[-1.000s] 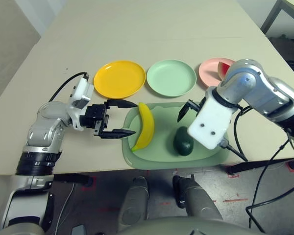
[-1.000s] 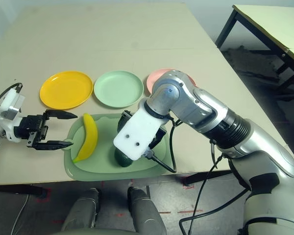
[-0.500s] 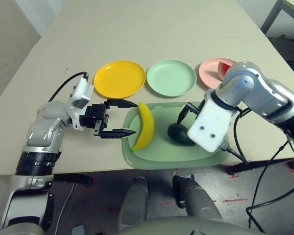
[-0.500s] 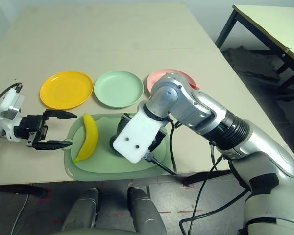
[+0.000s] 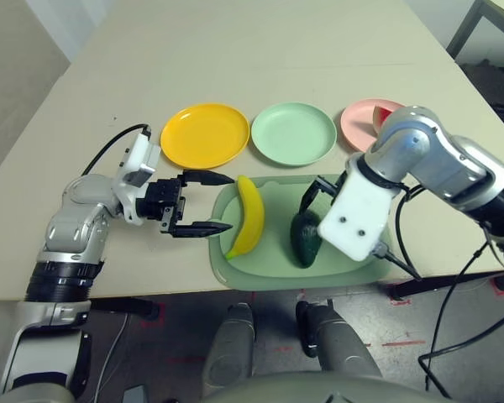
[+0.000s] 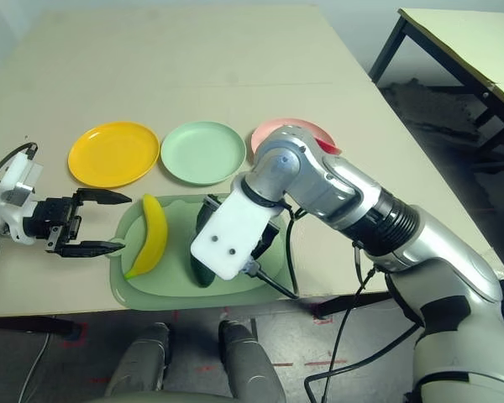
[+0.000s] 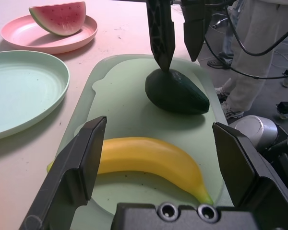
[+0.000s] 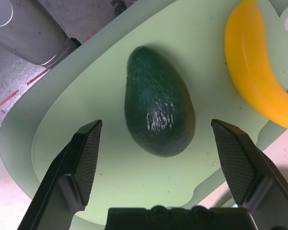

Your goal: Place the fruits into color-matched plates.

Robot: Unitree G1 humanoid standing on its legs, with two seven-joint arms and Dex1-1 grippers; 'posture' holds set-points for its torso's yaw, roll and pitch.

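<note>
On the worktop (image 5: 109, 92) a light-green cutting mat (image 5: 277, 260) carries the banana (image 5: 249, 216) and the avocado (image 5: 306, 238). The right tool (image 8: 161, 167) hangs wide open over the avocado, neither finger touching it. The left tool (image 5: 207, 201), beside the banana, gapes empty.

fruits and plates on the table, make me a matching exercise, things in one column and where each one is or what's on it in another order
Things:
1. banana
2. avocado
3. watermelon wedge
4. yellow plate

Places or states:
A. resting on the pink plate
B. nothing on it
C. on the cutting mat, in front of the left gripper
D. on the cutting mat, between the open fingers of the right gripper

Pairs: 1-C, 2-D, 3-A, 4-B
</note>
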